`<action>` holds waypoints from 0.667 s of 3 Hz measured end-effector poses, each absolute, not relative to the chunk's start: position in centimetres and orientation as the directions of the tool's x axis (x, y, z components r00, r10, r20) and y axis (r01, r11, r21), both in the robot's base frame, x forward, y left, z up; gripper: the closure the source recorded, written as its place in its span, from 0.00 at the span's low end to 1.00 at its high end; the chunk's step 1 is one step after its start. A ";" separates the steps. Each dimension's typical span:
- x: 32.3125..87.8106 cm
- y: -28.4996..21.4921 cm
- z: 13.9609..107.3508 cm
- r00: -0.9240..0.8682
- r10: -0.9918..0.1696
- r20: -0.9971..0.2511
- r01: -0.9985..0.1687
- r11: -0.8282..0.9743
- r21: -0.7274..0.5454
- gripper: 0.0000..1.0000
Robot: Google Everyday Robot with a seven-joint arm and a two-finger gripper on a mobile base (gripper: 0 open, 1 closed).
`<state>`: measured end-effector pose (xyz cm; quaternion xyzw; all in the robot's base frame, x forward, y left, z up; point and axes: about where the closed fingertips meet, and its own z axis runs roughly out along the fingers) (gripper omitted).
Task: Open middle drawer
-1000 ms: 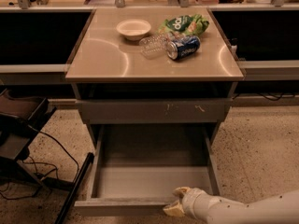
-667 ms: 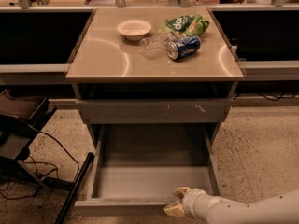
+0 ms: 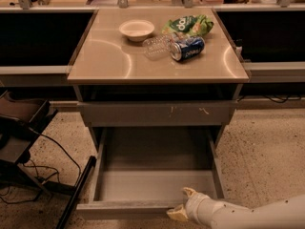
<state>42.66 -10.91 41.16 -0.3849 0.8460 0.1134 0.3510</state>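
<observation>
The middle drawer (image 3: 157, 185) stands pulled out, low and near — the pincer (image 3: 183, 204) is open at its front lip at right, arm (image 3: 267, 214) cut off. On the surface (image 3: 109, 56), a blue can (image 3: 187, 48) — label unreadable.

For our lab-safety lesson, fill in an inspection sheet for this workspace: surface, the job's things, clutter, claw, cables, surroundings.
Surface: beige cabinet top, glossy, with items towards its rear.
Job's things: middle drawer pulled out, nothing seen inside; scratched drawer front above it is shut.
Clutter: white bowl; clear plastic container and blue can, both lying on their sides; green bag.
Claw: claw at the open drawer's front edge, right of centre.
Cables: black cable on the floor at left; more cables below the right counter.
Surroundings: speckled floor; dark stand at left.
</observation>
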 end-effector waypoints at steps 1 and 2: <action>42.7 -10.9 41.2 -0.457 -0.572 -0.681 -0.731 0.678 -0.078 0.00; 42.7 -10.9 41.2 -0.457 -0.572 -0.681 -0.731 0.678 -0.078 0.00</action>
